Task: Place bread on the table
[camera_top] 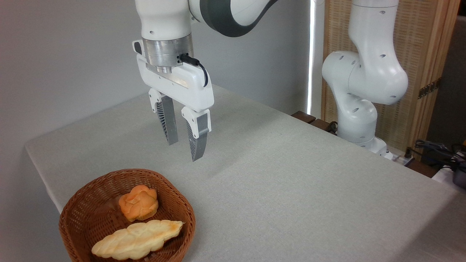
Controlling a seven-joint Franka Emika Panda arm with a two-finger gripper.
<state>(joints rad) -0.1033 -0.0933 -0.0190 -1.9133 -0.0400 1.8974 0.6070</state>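
Basket (78,214): roll (138,202) touching loaf (137,239). Tool (185,142): spread, empty, above bench (291,182), behind basket.

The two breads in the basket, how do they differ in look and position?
The round roll is orange-golden with a lumpy knotted top; the braided loaf is pale with light browning. The roll is small and compact; the loaf is long and leaf-shaped. The roll lies further back in the wicker basket; the loaf lies across the front. Both rest inside the basket, touching or nearly so, untouched by the open gripper above.
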